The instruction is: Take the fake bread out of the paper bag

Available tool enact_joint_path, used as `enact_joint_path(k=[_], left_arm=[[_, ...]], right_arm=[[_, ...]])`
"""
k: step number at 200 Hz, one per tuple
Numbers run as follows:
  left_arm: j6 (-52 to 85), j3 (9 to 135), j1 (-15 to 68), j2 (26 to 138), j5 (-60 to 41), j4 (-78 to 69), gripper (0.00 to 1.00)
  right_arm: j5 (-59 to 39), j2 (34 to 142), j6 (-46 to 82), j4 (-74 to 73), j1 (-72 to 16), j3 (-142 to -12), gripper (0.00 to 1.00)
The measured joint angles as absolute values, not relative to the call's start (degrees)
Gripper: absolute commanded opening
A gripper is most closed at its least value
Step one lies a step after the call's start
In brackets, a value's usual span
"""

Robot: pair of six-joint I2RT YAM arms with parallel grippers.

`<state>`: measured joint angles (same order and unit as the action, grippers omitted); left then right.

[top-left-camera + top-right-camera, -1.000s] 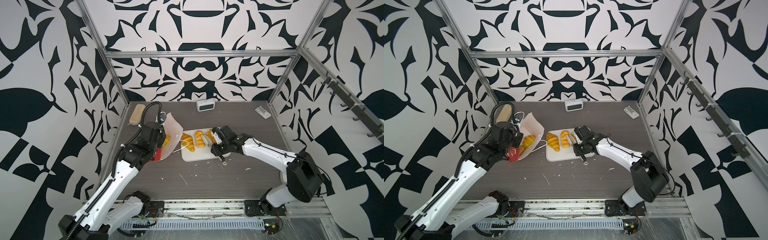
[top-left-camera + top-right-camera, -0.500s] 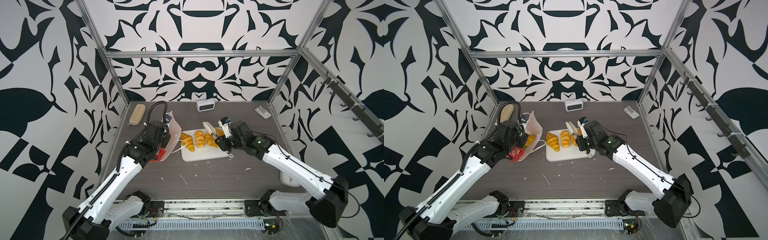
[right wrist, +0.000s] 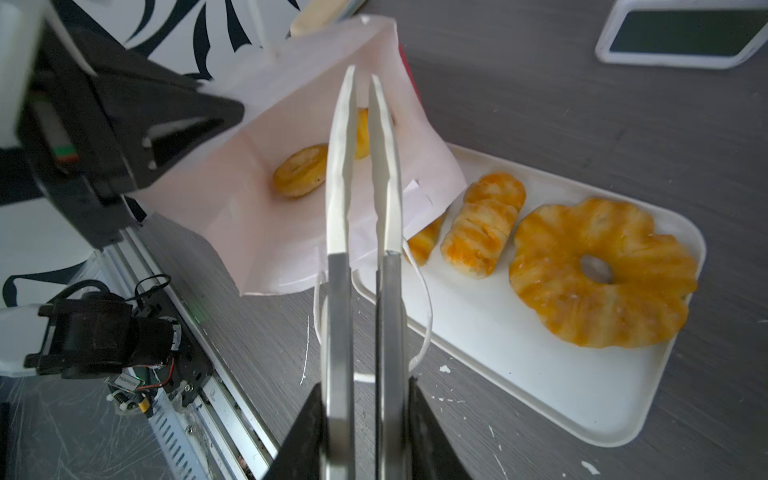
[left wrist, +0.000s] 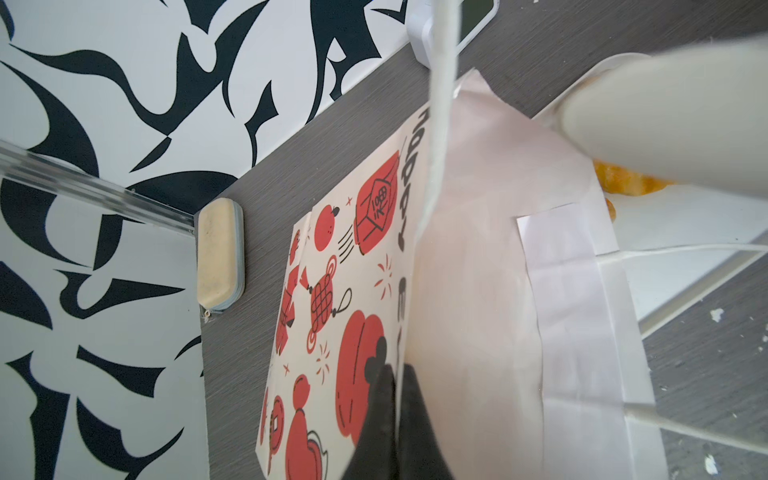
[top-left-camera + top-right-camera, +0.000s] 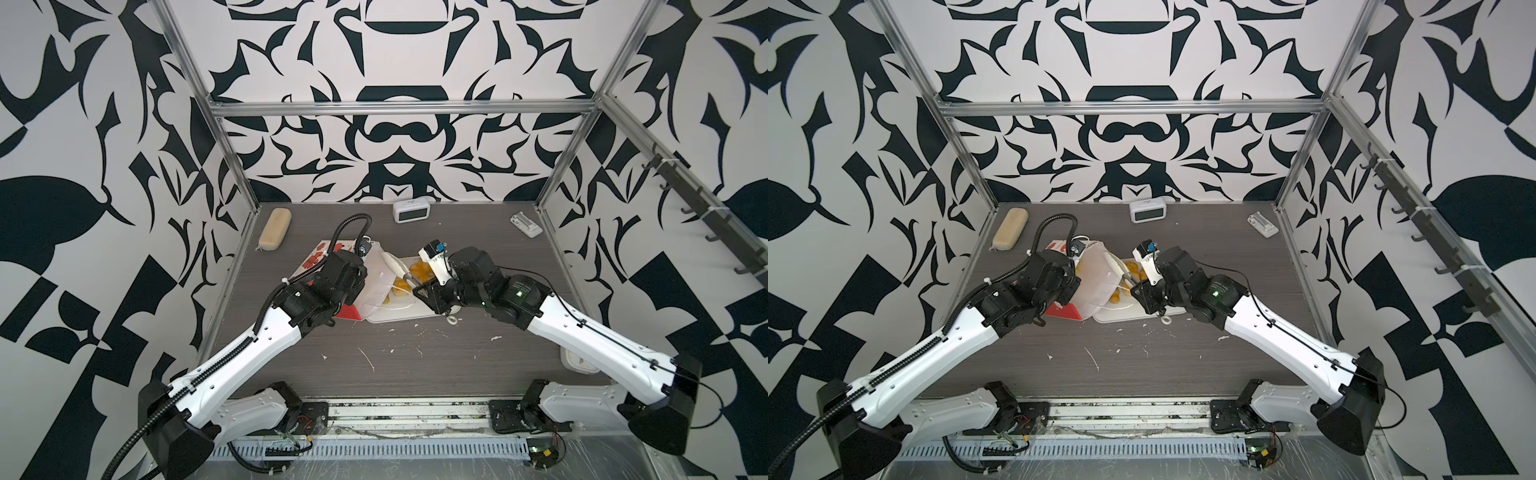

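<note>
My left tool (image 4: pixel 395 374) is pinched on the top edge of the red-and-white paper bag (image 4: pixel 478 291). The bag is tilted on its side on the grey surface (image 5: pixel 415 365), its mouth over the edge of a white tray (image 3: pixel 540 399). My right tool (image 3: pixel 365 403) is clamped on a pair of tongs (image 3: pixel 338 187), whose white tips stand narrowly apart at the bag's mouth. Two small pieces of fake bread (image 3: pixel 300 170) lie inside the bag. A large ring (image 3: pixel 602 274) and a roll (image 3: pixel 482 224) rest on the tray.
</note>
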<state>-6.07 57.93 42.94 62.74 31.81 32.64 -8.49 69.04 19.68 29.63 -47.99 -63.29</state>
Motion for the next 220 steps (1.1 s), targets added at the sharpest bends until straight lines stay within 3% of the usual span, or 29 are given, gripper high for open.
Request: enact_joint_path(k=[52, 142, 220], left_arm=[[-6.0, 55.6, 43.0, 61.6, 33.6, 33.0, 0.0], [-12.7, 45.7, 43.0, 53.9, 35.8, 30.4, 0.0], [-20.9, 37.2, 43.0, 48.9, 34.5, 21.3, 0.0]], right_arm=[[-10.0, 73.4, 22.4, 27.5, -54.8, -60.7, 0.3], [-10.0, 93.1, 26.1, 17.2, -64.1, -62.2, 0.3], [-5.1, 98.7, 27.3, 11.3, -68.4, -65.4, 0.3]])
